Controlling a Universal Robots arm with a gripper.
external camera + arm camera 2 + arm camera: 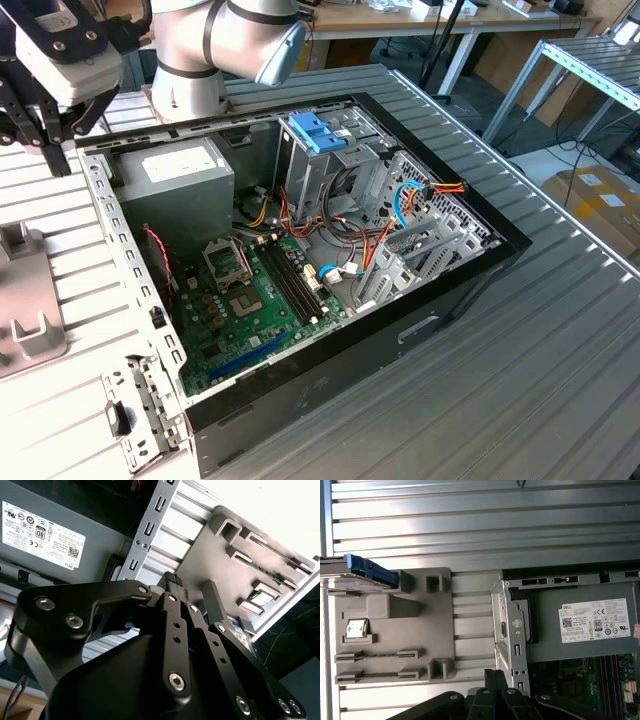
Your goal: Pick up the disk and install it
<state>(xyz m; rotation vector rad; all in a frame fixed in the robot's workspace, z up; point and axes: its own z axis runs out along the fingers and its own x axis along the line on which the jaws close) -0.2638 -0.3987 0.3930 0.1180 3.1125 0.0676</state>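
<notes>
One disk [355, 578] lies at a corner of the one grey fixture plate [390, 635], apart from the single gripper [496, 674]. Its two fingers [490, 681] are pressed together, holding nothing.

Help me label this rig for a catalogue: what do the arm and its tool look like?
The arm is built of rounded silver-grey segments with a pale blue joint cap. Its tool is matte black: flat linked plates with rounded corners, joined by silver hex-socket screws and ending in ribbed tips.
</notes>
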